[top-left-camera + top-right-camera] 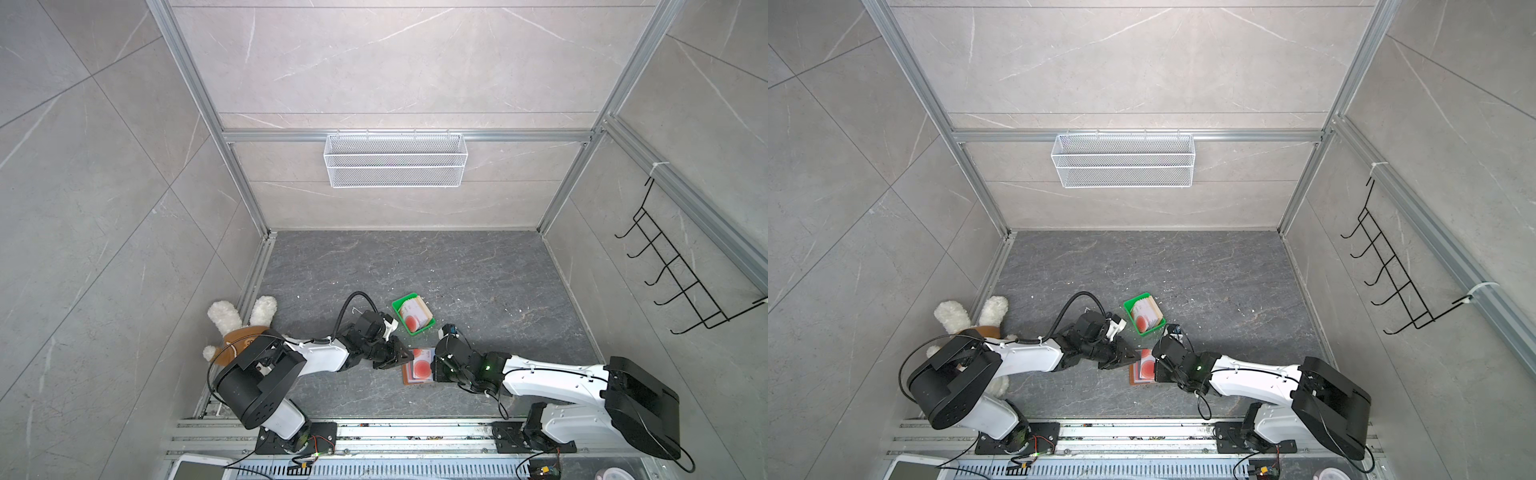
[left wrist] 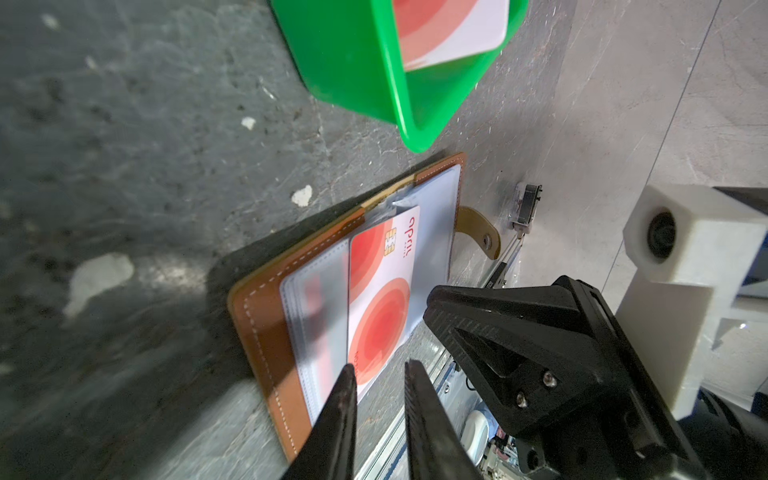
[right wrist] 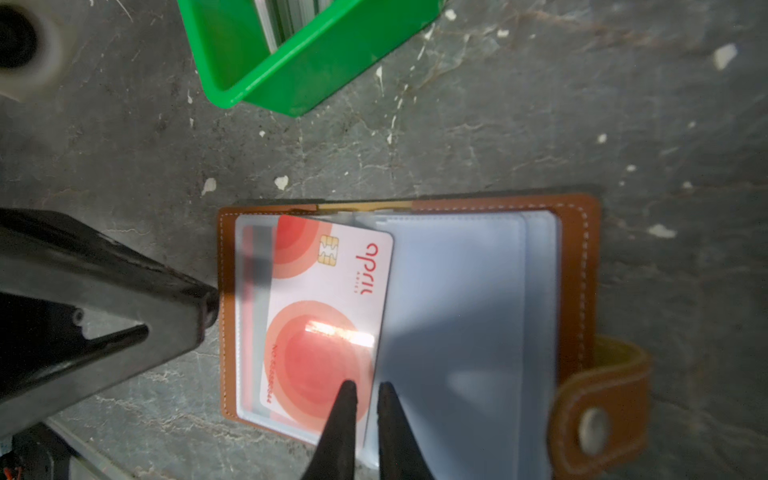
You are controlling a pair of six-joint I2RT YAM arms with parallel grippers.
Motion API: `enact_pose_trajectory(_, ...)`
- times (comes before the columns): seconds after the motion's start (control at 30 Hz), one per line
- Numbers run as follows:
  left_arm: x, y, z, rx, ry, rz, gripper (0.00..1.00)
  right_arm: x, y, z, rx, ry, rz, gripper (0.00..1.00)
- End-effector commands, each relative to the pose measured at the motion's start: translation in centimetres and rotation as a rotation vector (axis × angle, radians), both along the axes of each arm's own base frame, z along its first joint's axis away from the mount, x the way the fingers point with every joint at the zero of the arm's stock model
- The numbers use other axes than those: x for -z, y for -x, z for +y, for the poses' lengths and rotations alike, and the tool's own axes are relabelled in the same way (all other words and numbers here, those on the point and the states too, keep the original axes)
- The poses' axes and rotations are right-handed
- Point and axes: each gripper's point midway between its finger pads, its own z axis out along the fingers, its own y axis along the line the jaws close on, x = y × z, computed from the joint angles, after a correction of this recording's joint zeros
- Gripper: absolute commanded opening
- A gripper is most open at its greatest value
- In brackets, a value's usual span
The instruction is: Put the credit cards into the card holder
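A credit card (image 3: 332,291) lies slanted on the open card holder (image 3: 577,257) on the tabletop (image 3: 498,145). Right claw (image 3: 366,388), narrow, hovers over the card's edge; left claw (image 2: 381,372), narrow, at the holder's edge.

You are looking into a booth whose walls (image 1: 104,166) are wearing large pale grey marble-look tiles with thin white veins. In both top views an aluminium frame (image 1: 407,136) is running across the upper middle, and a white wire-mesh basket (image 1: 395,164) is hanging from it against the back wall. At the right edge a black wire hook rack (image 1: 681,270) is hanging on the side wall. The dark grey stone-look floor (image 1: 415,266) is filling the lower middle, showing scattered white chips (image 3: 725,56).
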Motion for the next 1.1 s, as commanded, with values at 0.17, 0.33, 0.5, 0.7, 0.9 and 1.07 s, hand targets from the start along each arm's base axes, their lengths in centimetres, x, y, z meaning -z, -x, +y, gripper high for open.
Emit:
enact_pose_trajectory(0.17, 0.7, 0.2, -0.9, 0.029, -0.011, 0.02, 0.25, 0.8, -0.2, -0.1, -0.003, 0.031, -0.002, 0.15)
enact_pose_trajectory(0.33, 1.0, 0.6, -1.1, 0.042, -0.015, 0.031, 0.25, 1.4, 0.0, 0.0, -0.005, 0.033, 0.008, 0.14)
enact_pose_trajectory(0.5, 1.2, 0.8, -1.2, 0.054, -0.015, 0.035, 0.26, 2.0, 0.2, -0.7, 0.001, 0.059, 0.018, 0.13)
enact_pose_trajectory(0.7, 1.1, 1.0, -1.7, 0.068, 0.006, 0.049, 0.26, 2.8, 0.4, -1.2, 0.001, 0.096, 0.036, 0.12)
enact_pose_trajectory(0.9, 0.7, 1.1, -2.0, 0.077, 0.027, 0.058, 0.26, 3.1, 0.6, -1.5, 0.002, 0.107, 0.039, 0.11)
enact_pose_trajectory(1.07, 0.3, 0.9, -2.4, 0.078, 0.043, 0.06, 0.21, 3.1, 0.6, -1.6, 0.004, 0.109, 0.04, 0.11)
